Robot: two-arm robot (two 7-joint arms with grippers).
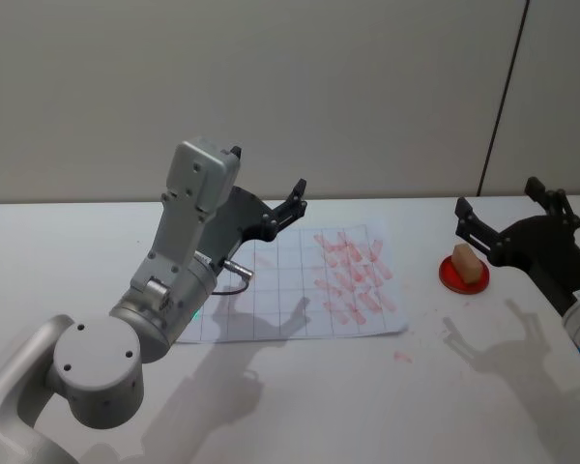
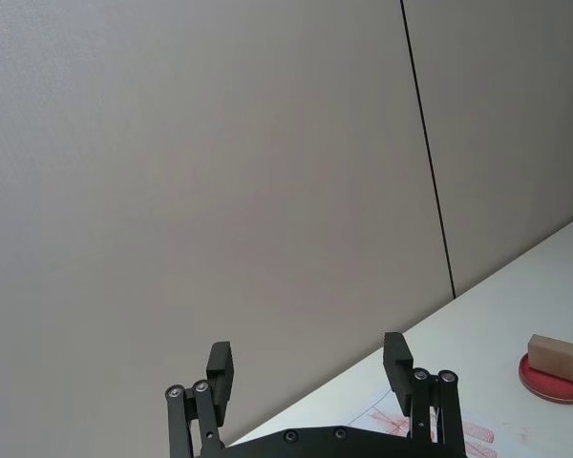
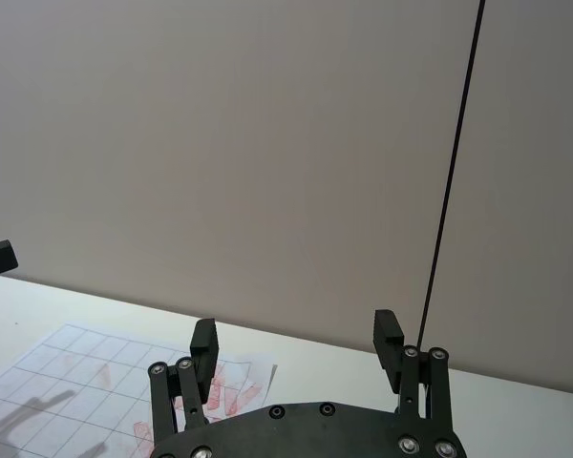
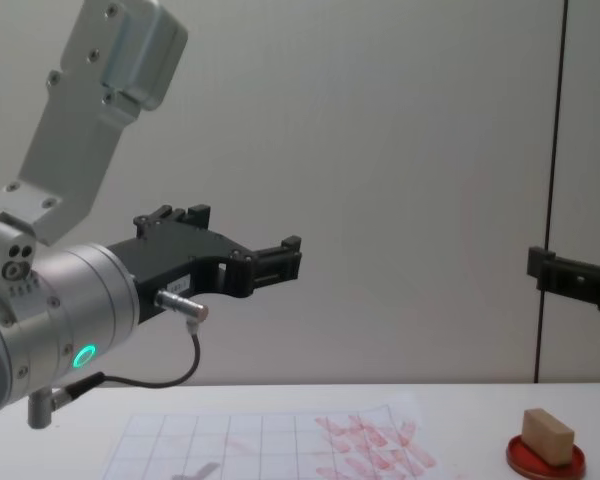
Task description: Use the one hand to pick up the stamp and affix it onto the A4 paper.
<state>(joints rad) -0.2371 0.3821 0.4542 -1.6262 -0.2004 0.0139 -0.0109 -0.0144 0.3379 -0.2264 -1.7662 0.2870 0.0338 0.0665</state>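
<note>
- On the counter (image 1: 387,416), to the right, the stamp (image 1: 469,263) lies on the red pad (image 1: 445,275), not yet lifted.
- The right hand (image 1: 496,196) hovers near it, spread wide, empty.
- The left hand (image 1: 268,170) idles open above the paper (image 1: 280,266).

A white table (image 1: 367,406) runs across the lower part of the head view, smooth and matte, with soft grey shadows (image 1: 483,348) lying on it. Toward its right side sits a flat round red ink pad (image 1: 447,277), nearer the far edge than the front. A small faint red smudge (image 1: 403,356) marks the bare tabletop closer to the front. Behind stands a plain beige wall (image 1: 271,97), split by one thin dark vertical seam (image 1: 504,97) on the right
</note>
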